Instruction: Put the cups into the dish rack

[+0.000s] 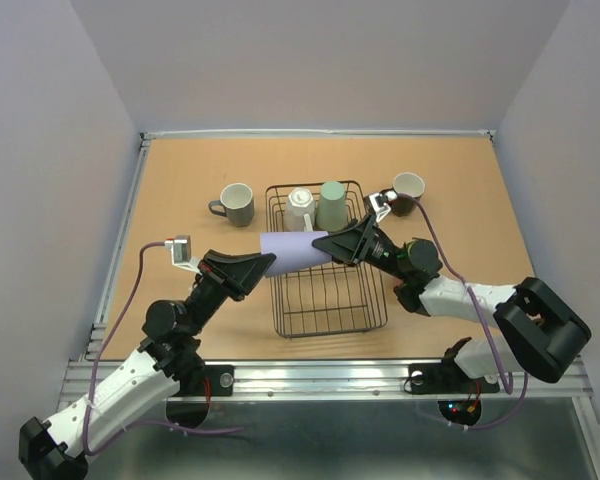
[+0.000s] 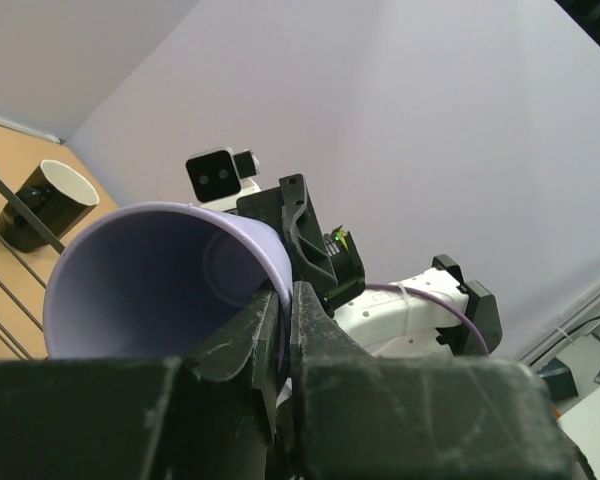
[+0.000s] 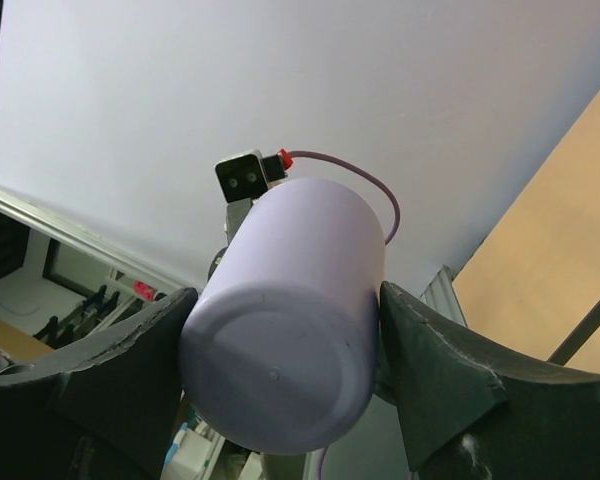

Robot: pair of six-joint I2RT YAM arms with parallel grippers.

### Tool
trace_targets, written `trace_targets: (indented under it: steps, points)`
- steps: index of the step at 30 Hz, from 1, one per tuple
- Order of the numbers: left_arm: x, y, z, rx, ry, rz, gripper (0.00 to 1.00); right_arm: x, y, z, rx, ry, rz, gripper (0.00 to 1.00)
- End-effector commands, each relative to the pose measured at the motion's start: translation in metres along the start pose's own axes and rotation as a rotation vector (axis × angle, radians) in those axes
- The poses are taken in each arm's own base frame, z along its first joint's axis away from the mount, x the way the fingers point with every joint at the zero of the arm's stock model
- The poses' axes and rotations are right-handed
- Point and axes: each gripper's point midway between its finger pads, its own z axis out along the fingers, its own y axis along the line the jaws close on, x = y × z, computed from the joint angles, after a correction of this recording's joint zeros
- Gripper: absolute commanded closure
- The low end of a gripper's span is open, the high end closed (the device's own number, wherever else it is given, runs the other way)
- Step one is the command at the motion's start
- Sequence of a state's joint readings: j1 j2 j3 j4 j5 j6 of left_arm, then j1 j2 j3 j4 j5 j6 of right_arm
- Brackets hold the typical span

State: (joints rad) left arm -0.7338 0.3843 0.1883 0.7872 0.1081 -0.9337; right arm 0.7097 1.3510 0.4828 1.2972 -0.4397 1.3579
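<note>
The lavender tumbler (image 1: pixel 293 250) lies level in the air over the dark wire dish rack (image 1: pixel 325 300), held from one end. My left gripper (image 1: pixel 265 265) is shut on its rim, one finger inside the mouth (image 2: pixel 283 295). My right gripper (image 1: pixel 332 245) is closing round its base, with a finger at each side (image 3: pixel 287 300). The white mug (image 1: pixel 300 208) and the green tumbler (image 1: pixel 332 205) stand in the rack's far end. The grey mug (image 1: pixel 236 203) stands left of the rack. The black mug with a cream inside (image 1: pixel 407 192) stands to its right. The red-pink tumbler is out of view.
The rack's near half (image 1: pixel 330 320) holds nothing. The black mug (image 2: pixel 45 200) also shows in the left wrist view beside the rack wires. Pale walls close the table on three sides. A metal rail (image 1: pixel 320 375) runs along the near edge.
</note>
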Motion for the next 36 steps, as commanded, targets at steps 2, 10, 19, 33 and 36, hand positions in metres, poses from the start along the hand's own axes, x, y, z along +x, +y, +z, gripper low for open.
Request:
trace_targets:
  steps: [2, 10, 19, 33, 36]
  points:
    - [-0.021, -0.008, -0.001, 0.013, -0.11, 0.014, 1.0, -0.006, 0.074, -0.002, -0.307, -0.057, -0.143, 0.24]
    - [-0.026, 0.004, 0.001, -0.051, -0.152, 0.015, 1.0, -0.003, 0.072, 0.01, -0.306, -0.05, -0.141, 0.25]
    - [-0.015, 0.01, 0.006, -0.084, -0.113, 0.022, 1.0, -0.003, 0.058, 0.02, -0.232, -0.072, -0.141, 0.9]
    - [-0.021, 0.06, -0.016, -0.553, 0.06, 0.233, 0.23, -0.034, 0.045, 0.014, 0.132, -0.142, -0.377, 1.0]
    - [-0.038, 0.061, -0.03, -0.657, 0.084, 0.339, 0.21, -0.052, 0.04, 0.006, 0.33, -0.153, -0.444, 1.0]
